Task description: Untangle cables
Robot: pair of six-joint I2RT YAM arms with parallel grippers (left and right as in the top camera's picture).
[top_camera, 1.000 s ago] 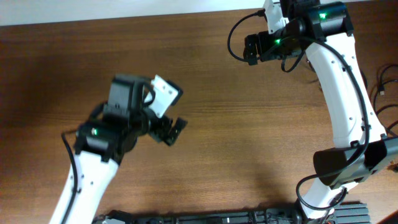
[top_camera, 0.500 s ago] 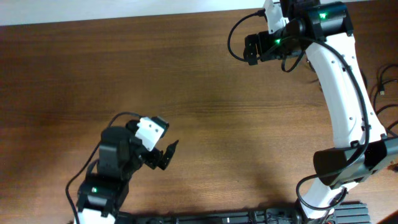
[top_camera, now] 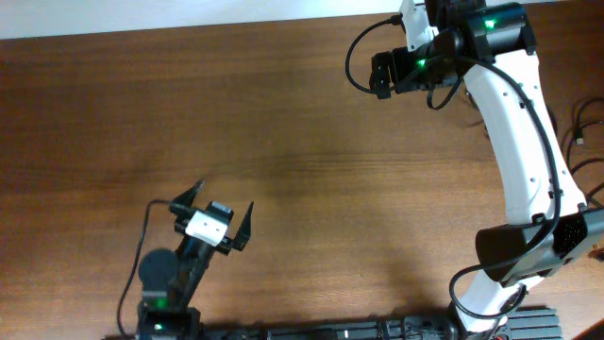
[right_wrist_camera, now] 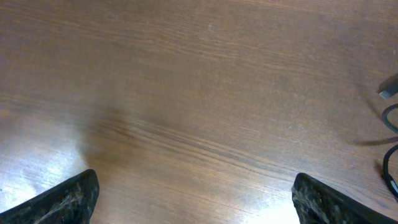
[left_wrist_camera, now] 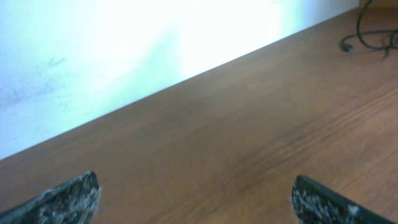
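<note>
Cables [left_wrist_camera: 346,45] lie at the overhead frame's right edge, nearer the right gripper [right_wrist_camera: 196,190]. It and the left gripper [top_camera: 225,198] stand wide apart, empty.

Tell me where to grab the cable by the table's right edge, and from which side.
Probably just behind the small plug, the free end lying clear of the loops of the cables. Come straight down and close across the strand: it lies flat on the table, leaving no gap for a sideways approach.
</note>
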